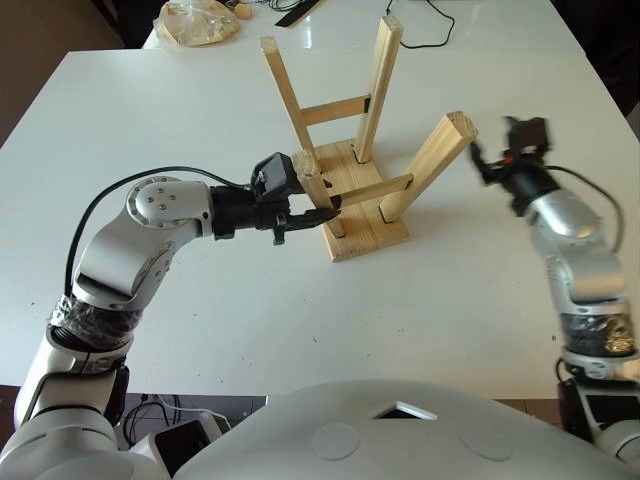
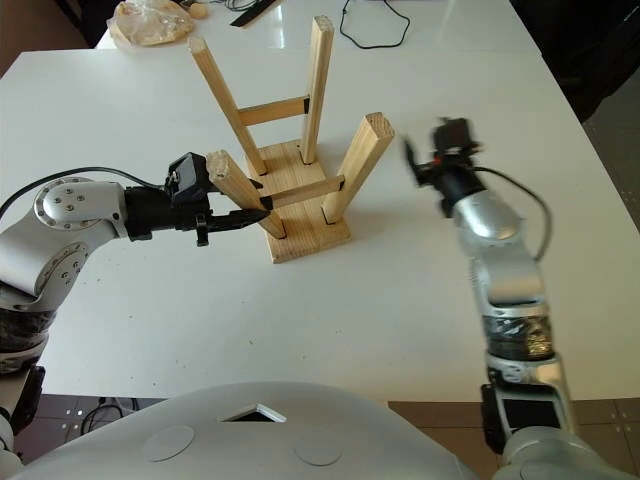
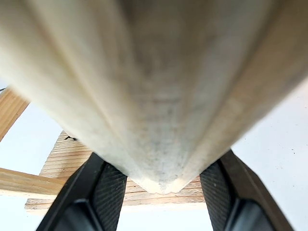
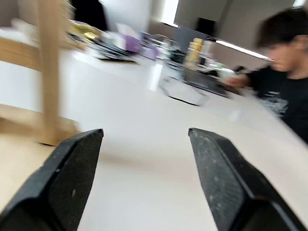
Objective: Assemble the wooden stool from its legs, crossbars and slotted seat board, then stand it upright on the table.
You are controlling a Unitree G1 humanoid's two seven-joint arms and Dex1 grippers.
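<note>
- The wooden stool [image 1: 352, 170] is seen upside down near the middle of the white table [image 1: 150, 120]. Its slotted seat board [image 1: 368, 232] lies flat on the tabletop.
- Four legs are stood up out of the board, splayed outward rather than plumb.
- The far-left leg [image 1: 285, 95] and the far-right leg [image 1: 378, 85] are joined by a crossbar [image 1: 335, 108] set well above the board.
- The near-left leg [image 1: 318, 190] and the near-right leg [image 1: 430, 160] are joined by a lower crossbar [image 1: 370, 188]. The near-right leg is tilted strongly toward the robot's right.
- The left gripper [image 1: 322, 213] is clamped on the near-left leg, well above the board. In the left wrist view the leg is flanked closely by the black ribbed pads [image 3: 108, 187].
- The right gripper [image 4: 144, 134] is held in the air to the robot's right of the stool, near the top end of the near-right leg but apart from it. Its two fingers are spread wide and nothing is held between them.
- A crumpled clear bag [image 1: 200, 22] and a black cable [image 1: 440, 25] are seen at the far edge of the table, well apart from the stool.
</note>
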